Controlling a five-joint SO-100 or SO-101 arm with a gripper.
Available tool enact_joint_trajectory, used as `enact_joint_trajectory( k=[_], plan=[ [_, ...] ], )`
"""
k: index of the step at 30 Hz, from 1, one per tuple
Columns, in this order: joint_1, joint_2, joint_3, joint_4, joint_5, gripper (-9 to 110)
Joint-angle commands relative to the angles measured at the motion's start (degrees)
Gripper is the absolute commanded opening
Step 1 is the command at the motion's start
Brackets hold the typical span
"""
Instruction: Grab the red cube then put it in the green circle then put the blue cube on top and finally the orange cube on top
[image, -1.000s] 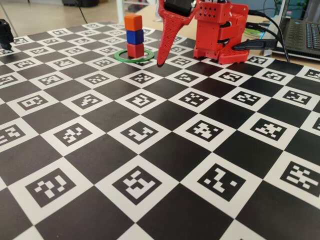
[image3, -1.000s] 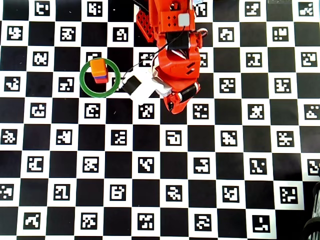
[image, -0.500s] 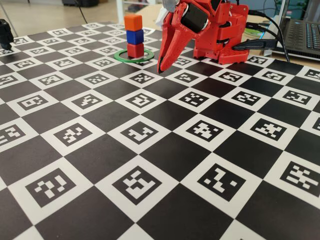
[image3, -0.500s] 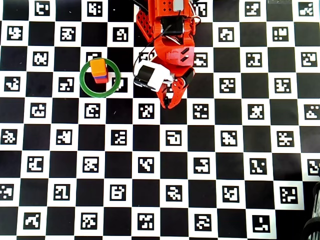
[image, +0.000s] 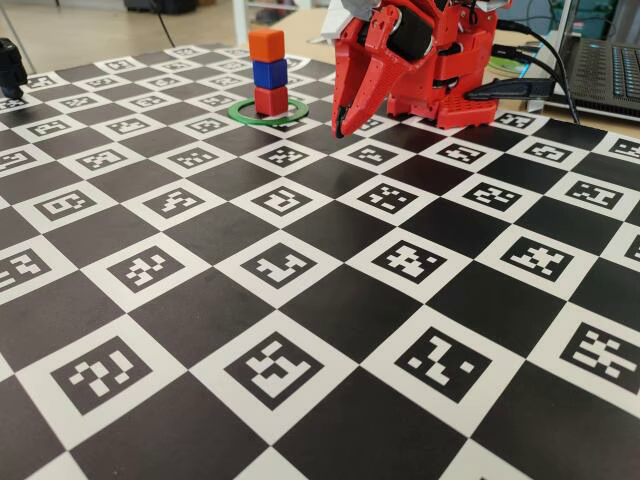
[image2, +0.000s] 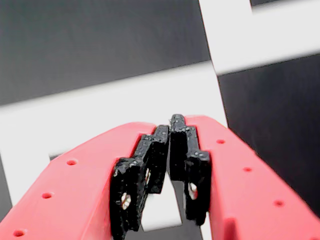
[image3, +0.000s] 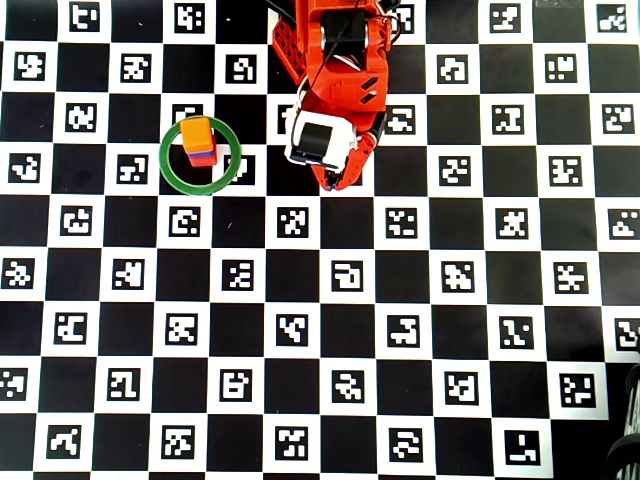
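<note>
Left of the claw (image: 340, 130) in the fixed view stand three cubes in one stack, one red cube (image: 270, 100), one blue cube (image: 269, 74) and one orange cube (image: 266, 45), inside one green circle (image: 243, 113).

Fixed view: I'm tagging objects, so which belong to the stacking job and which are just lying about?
Job:
- red cube
- blue cube
- orange cube
- green circle
- gripper

Lying about:
- laptop
- cables
</note>
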Motion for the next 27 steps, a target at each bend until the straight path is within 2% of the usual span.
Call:
enact_joint_trajectory(
  k=[1,4,27],
  plan=[
    [-0.79,2.81,2.37,3.16,-0.97,-5],
    [-0.97,2.81,2.37,6.5,-1.23,-5],
    [-2.72,2.81,2.37,6.59,-1.67,-5]
  ],
)
